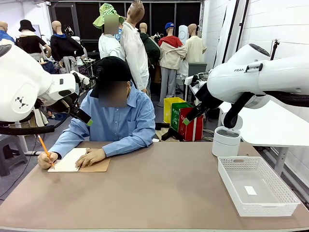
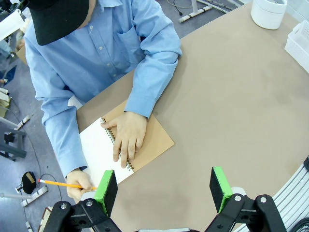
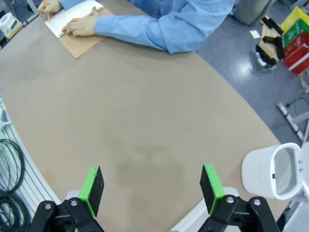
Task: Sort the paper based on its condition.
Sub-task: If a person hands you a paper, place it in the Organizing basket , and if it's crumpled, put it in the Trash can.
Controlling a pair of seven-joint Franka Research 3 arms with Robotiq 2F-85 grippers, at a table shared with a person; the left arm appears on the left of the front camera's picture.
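Fingers (image 2: 106, 191) of both grippers spread wide above the table (image 3: 145, 125), holding nothing.

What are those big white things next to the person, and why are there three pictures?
The white things are two robot arms. One picture looks across the table from between them. The other two come from small cameras on each arm's wrist, looking down past its own green-tipped fingers. Both the left hand and the right hand are open, holding nothing, up above the table. The person is writing in a notebook with an orange pencil, one hand flat on the page. On the robot's right sit a white mesh basket with a small white slip inside, and a round white bin.
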